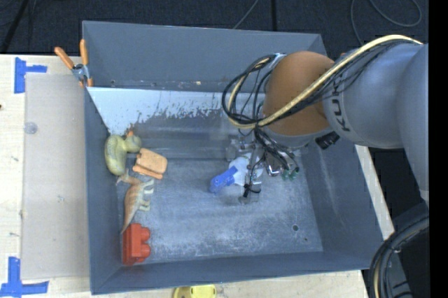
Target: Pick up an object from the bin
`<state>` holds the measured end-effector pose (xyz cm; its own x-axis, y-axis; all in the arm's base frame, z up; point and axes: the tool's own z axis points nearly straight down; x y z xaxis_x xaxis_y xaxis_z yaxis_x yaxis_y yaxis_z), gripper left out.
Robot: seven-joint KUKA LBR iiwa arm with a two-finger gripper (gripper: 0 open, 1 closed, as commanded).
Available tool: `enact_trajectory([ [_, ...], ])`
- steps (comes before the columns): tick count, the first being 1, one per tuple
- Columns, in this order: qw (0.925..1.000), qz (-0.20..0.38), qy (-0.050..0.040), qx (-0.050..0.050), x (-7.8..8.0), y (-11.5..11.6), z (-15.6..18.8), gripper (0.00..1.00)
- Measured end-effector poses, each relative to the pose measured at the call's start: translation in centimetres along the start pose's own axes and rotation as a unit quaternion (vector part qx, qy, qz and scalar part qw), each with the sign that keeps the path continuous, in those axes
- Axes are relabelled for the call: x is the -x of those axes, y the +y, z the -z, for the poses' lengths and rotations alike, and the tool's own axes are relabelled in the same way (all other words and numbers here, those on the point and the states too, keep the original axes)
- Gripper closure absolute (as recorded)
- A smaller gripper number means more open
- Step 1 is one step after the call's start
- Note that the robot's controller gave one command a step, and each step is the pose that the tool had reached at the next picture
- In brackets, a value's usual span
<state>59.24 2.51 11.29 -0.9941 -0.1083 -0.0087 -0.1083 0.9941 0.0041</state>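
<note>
My gripper [248, 186] hangs low over the middle of the bin, just right of centre, under the orange wrist cover. A small blue thing [222, 182] with a pale, whitish part [239, 169] lies on the floor right beside the gripper, on its left. It touches or nearly touches the gripper's tip. Whether it sits inside the gripper is hidden.
Along the left wall lie a yellow-green toy figure [117, 152], a tan, bread-like piece [151, 164], a tan dinosaur toy [135, 200] and a red block [136, 244]. The arm and its cables reach in over the bin's right side.
</note>
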Motion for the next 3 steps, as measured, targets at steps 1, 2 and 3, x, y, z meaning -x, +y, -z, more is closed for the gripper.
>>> enact_trajectory([
  [1, 0.9989, -0.046, 0.0089, -0.001, -0.7, -1.5, -3.7, 1.0],
  [2, 0.9989, -0.046, 0.0089, -0.001, -0.7, -1.5, -3.7, 1.0],
  [3, 0.9982, -0.06, 0.0075, -0.001, -0.7, -3.2, 11.1, 1.0],
])
